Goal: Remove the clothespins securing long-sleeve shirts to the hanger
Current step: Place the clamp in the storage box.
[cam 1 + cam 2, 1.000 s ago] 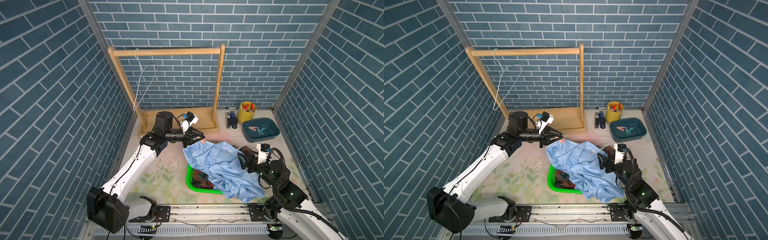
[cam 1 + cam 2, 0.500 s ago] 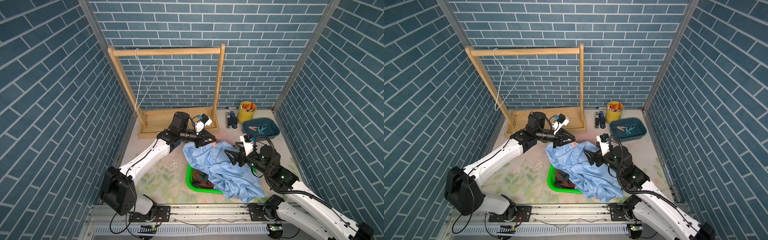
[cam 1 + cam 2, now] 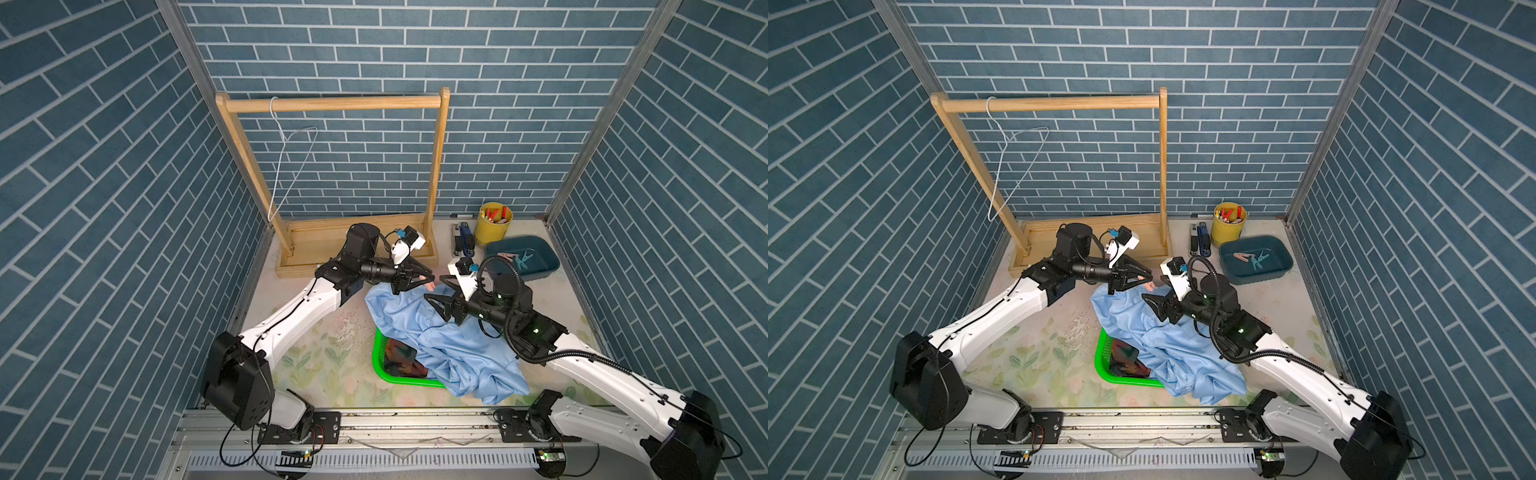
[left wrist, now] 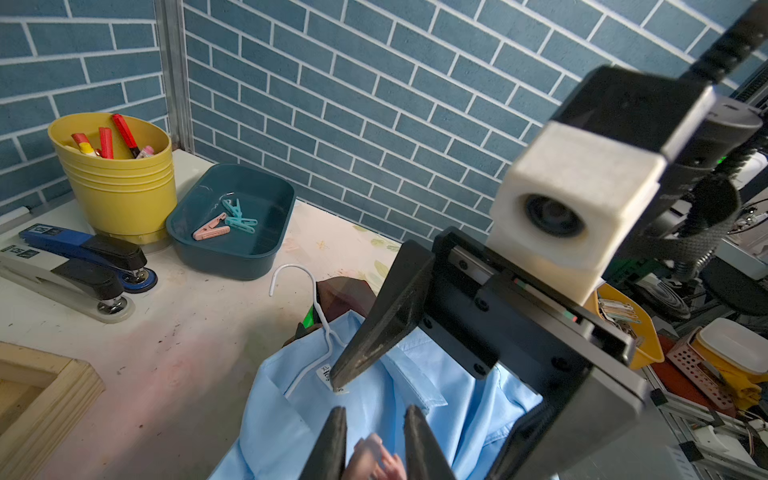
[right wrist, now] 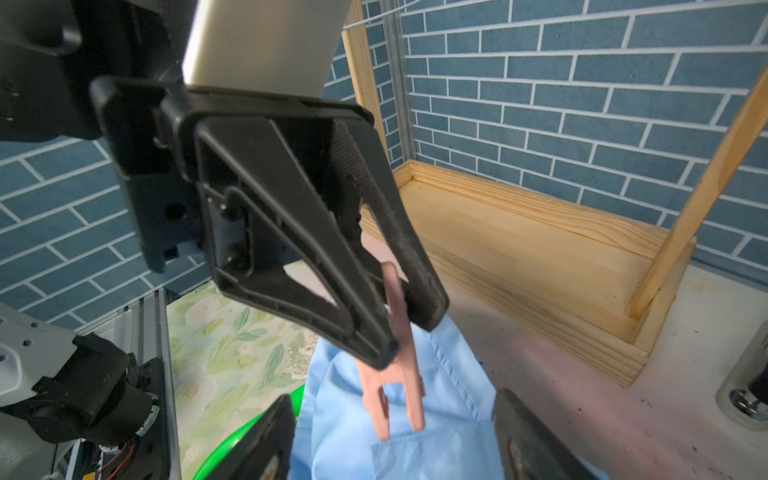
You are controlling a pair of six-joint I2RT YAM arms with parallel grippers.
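My left gripper [image 3: 430,281] [image 5: 405,336] is shut on a salmon pink clothespin [image 5: 400,374] [image 4: 374,457], held over the far edge of the pale blue shirt [image 3: 449,349] [image 3: 1167,345]. The pin's forked end points down at the cloth. My right gripper [image 3: 434,289] [image 5: 395,415] faces it, open, with its fingers [image 4: 374,340] either side of the pin's lower end and not touching it. A white wire hanger [image 4: 316,307] lies in the blue shirt's collar. The dark plaid shirt [image 3: 399,357] lies under the blue one in the green basket [image 3: 376,349].
A teal tray [image 3: 544,266] at the back right holds three clothespins [image 4: 226,224]. Beside it stand a yellow cup [image 3: 494,226] of sticks and two staplers [image 3: 461,239]. The wooden rack [image 3: 332,104] at the back carries a bare wire hanger [image 3: 291,166].
The left arm has carried the pink clothespin to the right. The right arm has swung back and left to meet it, and its jaws have narrowed a little.
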